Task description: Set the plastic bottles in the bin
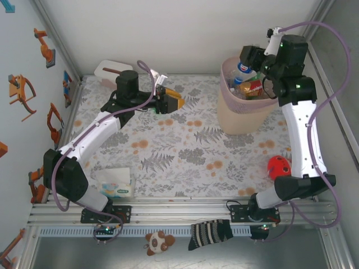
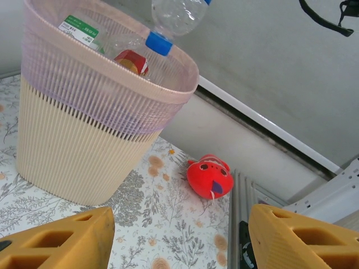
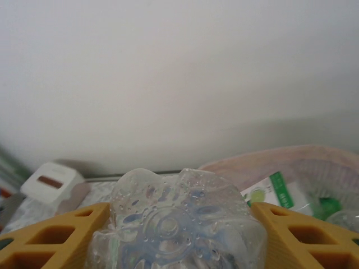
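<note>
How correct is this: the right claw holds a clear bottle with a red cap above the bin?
Wrong in one point: the cap is blue, not red, as the left wrist view shows. The right claw does hold the clear bottle above the bin.

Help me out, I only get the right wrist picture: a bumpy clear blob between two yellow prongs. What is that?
Observer: It is the base of a clear bottle. The top external view shows the right gripper holding it cap-down over the bin.
Operator: Is there anything in the bin?
Observer: Yes, the top view shows other bottles lying inside, along with a red item.
Operator: And the other arm?
Observer: The left gripper is open and empty, above the table to the left of the bin.
</note>
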You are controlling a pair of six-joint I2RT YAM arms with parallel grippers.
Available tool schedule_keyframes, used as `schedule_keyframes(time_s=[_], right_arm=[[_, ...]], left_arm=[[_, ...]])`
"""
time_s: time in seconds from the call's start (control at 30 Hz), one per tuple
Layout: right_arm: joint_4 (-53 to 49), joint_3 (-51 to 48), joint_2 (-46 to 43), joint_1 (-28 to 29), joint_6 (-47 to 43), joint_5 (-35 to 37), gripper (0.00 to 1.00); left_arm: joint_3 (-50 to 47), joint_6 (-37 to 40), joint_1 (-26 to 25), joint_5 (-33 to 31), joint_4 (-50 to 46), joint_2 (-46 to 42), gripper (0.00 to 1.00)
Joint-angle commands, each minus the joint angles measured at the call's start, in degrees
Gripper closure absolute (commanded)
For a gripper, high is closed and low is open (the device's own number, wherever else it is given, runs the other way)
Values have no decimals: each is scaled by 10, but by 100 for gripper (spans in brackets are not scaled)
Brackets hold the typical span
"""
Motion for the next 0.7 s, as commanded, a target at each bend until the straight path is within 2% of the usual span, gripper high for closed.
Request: schedule_keyframes(time_s=[0.0,0.13,0.33,0.5,0.67], right_arm=[[138,-51,-7,-2,-29,93,59],[230,-80,23,-5,-36,111,59],[309,-80,94,-10,-7,70,60],[310,-69,145,-13,14,29,61],[303,-98,161,-17,30,-1,63]], left_arm=[[10,-5,-1,5,6,-4,36],[15,-7,-2,5,0,-2,36],[15,-8,-2,2,-5,-5,37],[11,-4,-4,-4,-15,-10,36],[6,1,-4,-9,-23,-12,36]])
